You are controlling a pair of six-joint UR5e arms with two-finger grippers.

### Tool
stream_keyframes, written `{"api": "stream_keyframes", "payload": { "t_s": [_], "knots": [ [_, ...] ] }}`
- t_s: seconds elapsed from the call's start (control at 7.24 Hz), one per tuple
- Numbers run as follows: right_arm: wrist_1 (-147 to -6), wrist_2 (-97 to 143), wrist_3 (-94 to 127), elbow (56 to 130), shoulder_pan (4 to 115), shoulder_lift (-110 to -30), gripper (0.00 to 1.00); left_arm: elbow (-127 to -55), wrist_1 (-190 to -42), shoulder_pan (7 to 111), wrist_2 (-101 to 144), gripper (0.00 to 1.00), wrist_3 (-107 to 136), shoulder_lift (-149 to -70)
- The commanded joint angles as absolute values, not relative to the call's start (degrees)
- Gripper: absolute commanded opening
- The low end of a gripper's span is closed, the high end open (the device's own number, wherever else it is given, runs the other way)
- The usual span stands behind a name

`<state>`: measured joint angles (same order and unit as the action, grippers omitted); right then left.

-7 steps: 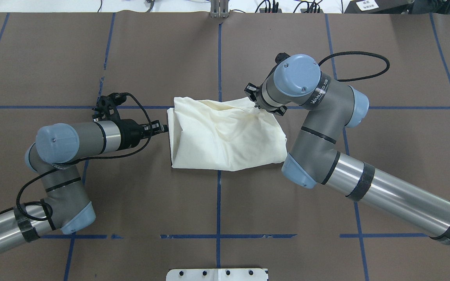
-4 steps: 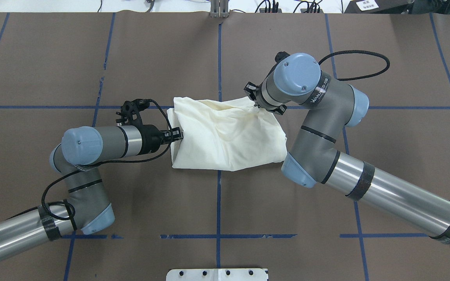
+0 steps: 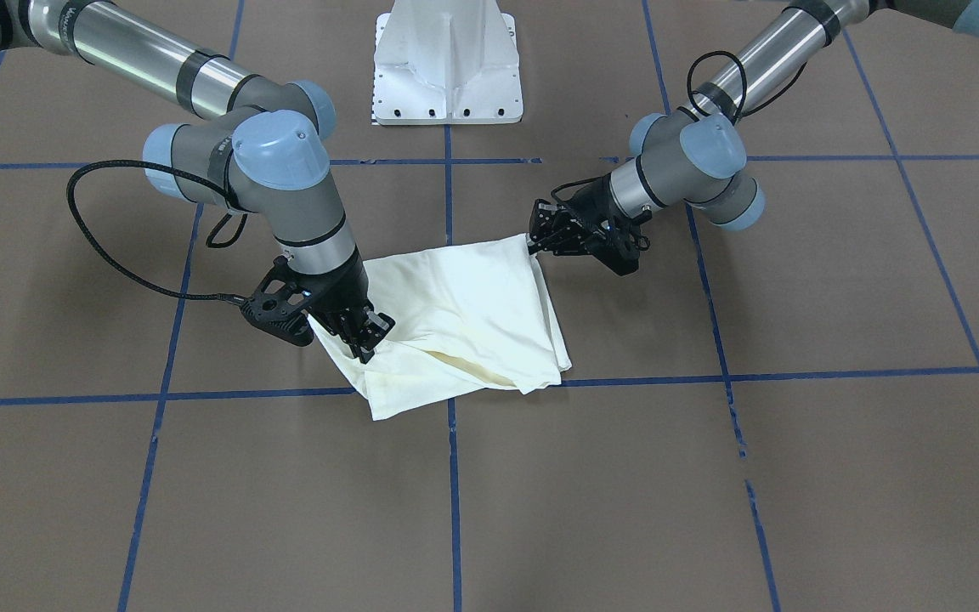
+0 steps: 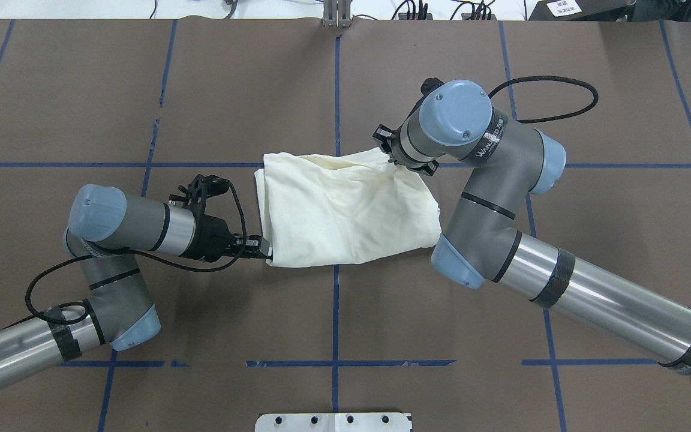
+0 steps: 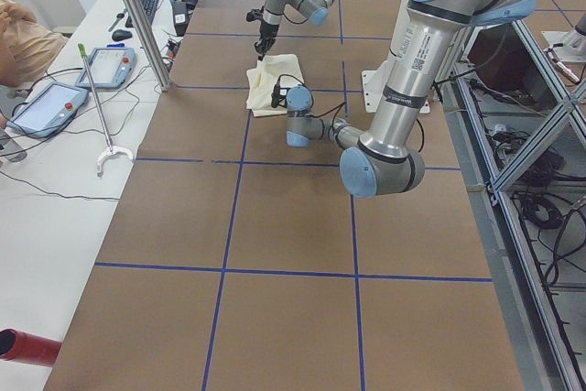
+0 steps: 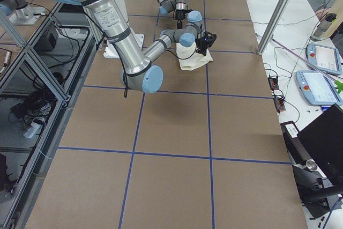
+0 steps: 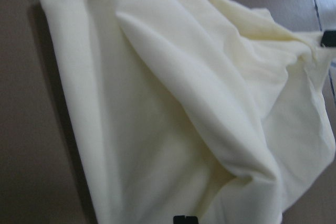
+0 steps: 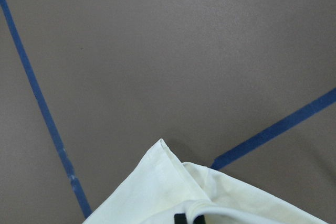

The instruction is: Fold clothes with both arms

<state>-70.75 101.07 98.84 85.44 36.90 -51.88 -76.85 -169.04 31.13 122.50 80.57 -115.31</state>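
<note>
The cream-white T-shirt (image 4: 345, 210) lies folded into a rumpled rectangle at the table's middle, its print hidden; it also shows in the front view (image 3: 464, 306). My left gripper (image 4: 264, 250) is low at the shirt's near-left corner and looks shut on the cloth there; in the front view it (image 3: 535, 240) sits at that corner. Its wrist view is filled with folded cloth (image 7: 157, 103). My right gripper (image 4: 391, 158) is shut on the shirt's far-right corner and holds it slightly raised; in the front view it (image 3: 368, 334) pinches the cloth. Its wrist view shows that corner (image 8: 157, 192).
The brown table cover carries a grid of blue tape lines (image 4: 336, 90). The white pedestal base (image 4: 333, 422) stands at the near edge behind the shirt. Tablets (image 5: 46, 103) and cables lie on the operators' side bench beyond the far edge.
My left gripper moved from the shirt's left edge down along it to the near-left corner. The shirt's left side looks smoother and flatter. The right gripper has hardly moved.
</note>
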Motion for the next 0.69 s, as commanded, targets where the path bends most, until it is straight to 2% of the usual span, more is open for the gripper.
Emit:
{"api": "stream_keyframes", "payload": {
  "t_s": [0.0, 0.41, 0.55],
  "knots": [
    [-70.75, 101.07, 98.88, 85.52, 36.91, -51.86, 0.0, -76.64, -172.69, 30.85, 127.78, 0.0, 80.86, -115.66],
    [-70.75, 101.16, 98.7, 85.52, 37.09, -51.94, 0.0, -78.65, -177.5, 30.76, 132.5, 0.0, 84.78, -112.96],
    [-70.84, 101.16, 98.44, 85.17, 37.61, -52.03, 0.19, -79.71, -178.06, 31.72, 131.32, 0.0, 90.3, -112.94]
  ]
}}
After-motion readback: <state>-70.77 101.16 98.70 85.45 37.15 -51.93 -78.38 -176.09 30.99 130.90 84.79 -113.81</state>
